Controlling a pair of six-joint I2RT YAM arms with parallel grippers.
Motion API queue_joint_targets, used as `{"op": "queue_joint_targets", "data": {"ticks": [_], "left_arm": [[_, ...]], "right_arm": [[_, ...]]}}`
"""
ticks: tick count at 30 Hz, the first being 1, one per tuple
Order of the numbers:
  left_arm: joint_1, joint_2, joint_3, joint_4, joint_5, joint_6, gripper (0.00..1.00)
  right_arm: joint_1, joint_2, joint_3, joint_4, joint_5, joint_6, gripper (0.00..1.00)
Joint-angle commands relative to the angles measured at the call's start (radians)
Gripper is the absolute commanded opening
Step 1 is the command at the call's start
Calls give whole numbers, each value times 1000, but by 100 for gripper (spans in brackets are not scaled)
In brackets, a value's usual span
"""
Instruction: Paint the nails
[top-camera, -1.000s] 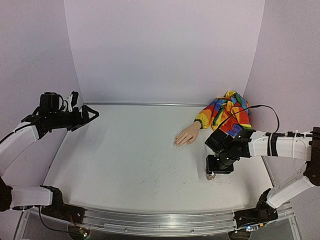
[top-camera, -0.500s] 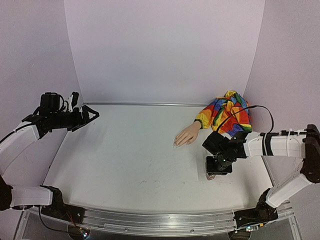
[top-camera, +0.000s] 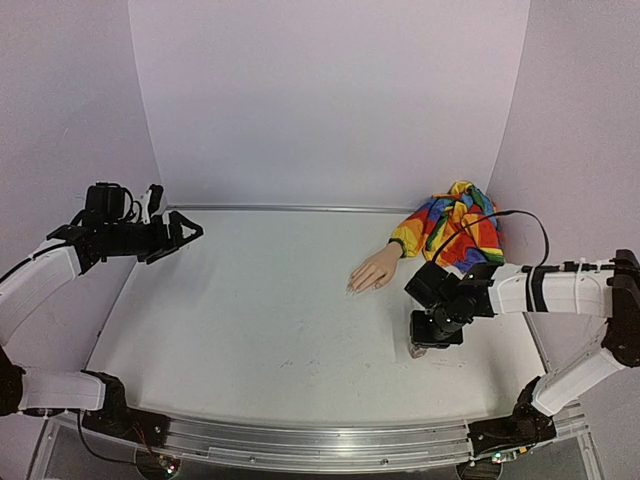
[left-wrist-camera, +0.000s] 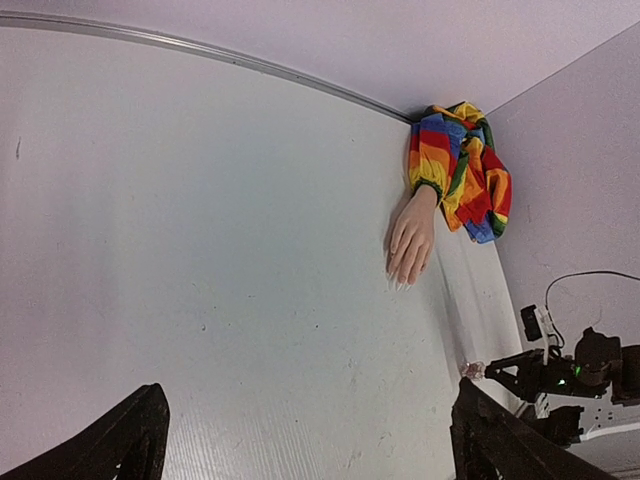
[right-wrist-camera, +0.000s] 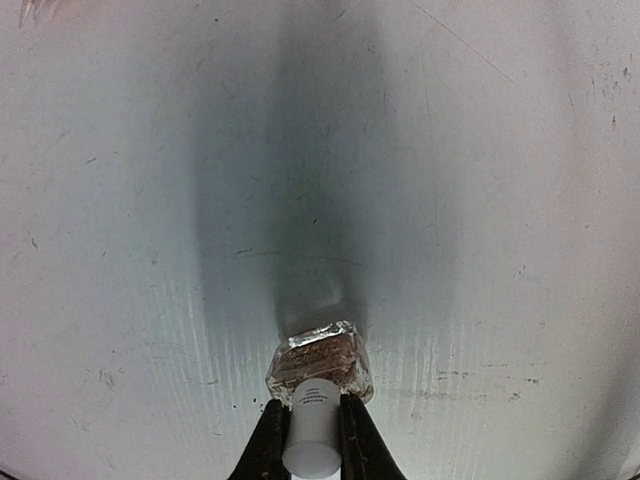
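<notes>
A small peach mannequin hand (top-camera: 375, 273) with a rainbow patchwork sleeve (top-camera: 455, 226) lies at the back right of the table; its pale nails (top-camera: 351, 290) point front-left. It also shows in the left wrist view (left-wrist-camera: 412, 240), nails (left-wrist-camera: 397, 283) toward the camera. My right gripper (right-wrist-camera: 312, 435) is shut on the white cap of a tiny pinkish polish bottle (right-wrist-camera: 318, 362), just in front of the hand (top-camera: 421, 350). My left gripper (top-camera: 190, 229) is open and empty, raised at the far left.
A black cable (top-camera: 500, 217) runs from the right arm over the sleeve. White walls close the table at the back and sides. A metal rail (top-camera: 300, 440) runs along the front edge.
My right gripper has shifted slightly left and toward the front with the bottle. My left gripper has edged a little to the right.
</notes>
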Motion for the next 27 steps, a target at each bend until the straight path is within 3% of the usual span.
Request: {"op": "queue_joint_targets", "data": {"ticks": [1,6,11,18,22,27], "left_arm": [[-95,7,66,-16,-34,6,100],[-293,17,56,33,-176,-12,99],[-498,-17,-68,262,-296,80,99],[-752,53,-183,520,-405,409,97],[-817,127,-223,671,-427,534,89],[-912,227,-197,715,-450,685,83]], "right_arm": [[11,-82,29,46,39,-25,0],[10,-139,58,227,-1,-53,0],[10,-101,104,391,-164,-108,0],[61,-49,167,445,-325,-131,0],[127,-8,233,450,-339,-119,0],[211,41,314,450,-297,-90,0]]}}
